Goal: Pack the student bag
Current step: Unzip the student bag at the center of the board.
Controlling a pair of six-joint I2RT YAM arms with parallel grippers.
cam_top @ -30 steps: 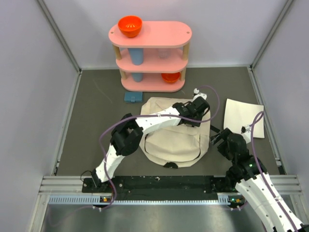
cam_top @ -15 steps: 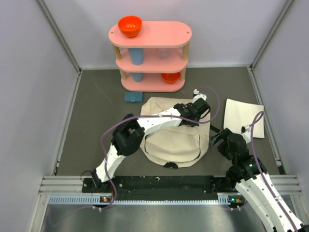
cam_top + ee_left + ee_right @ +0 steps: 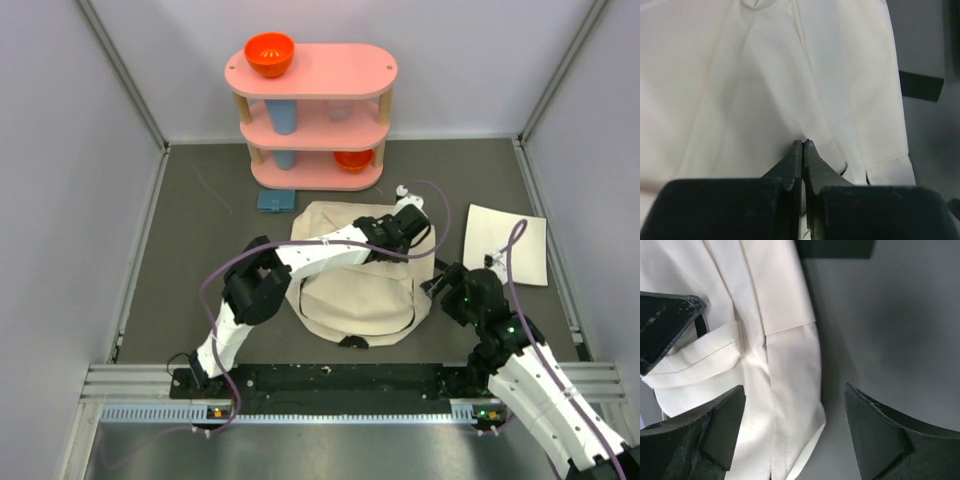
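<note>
The student bag (image 3: 360, 295), cream canvas, lies flat in the middle of the table. My left gripper (image 3: 395, 238) reaches over its far right part. In the left wrist view the left gripper (image 3: 803, 142) is shut, its tips pressed into a crease of the bag's cloth (image 3: 765, 75), which folds up from them. My right gripper (image 3: 445, 290) is at the bag's right edge. It stands open in the right wrist view (image 3: 795, 410), with the bag's side seam (image 3: 775, 290) between its fingers and the left finger (image 3: 725, 420) over the cloth.
A pink three-tier shelf (image 3: 312, 70) stands at the back with an orange bowl (image 3: 269, 53) on top and blue cups below. A small blue item (image 3: 275, 200) lies before it. A white sheet (image 3: 507, 243) lies at the right. A black strap (image 3: 920, 85) trails off the bag.
My left gripper has closed from partly open to shut on the bag's cloth. My right arm has shifted a little left, closer to the bag's edge.
</note>
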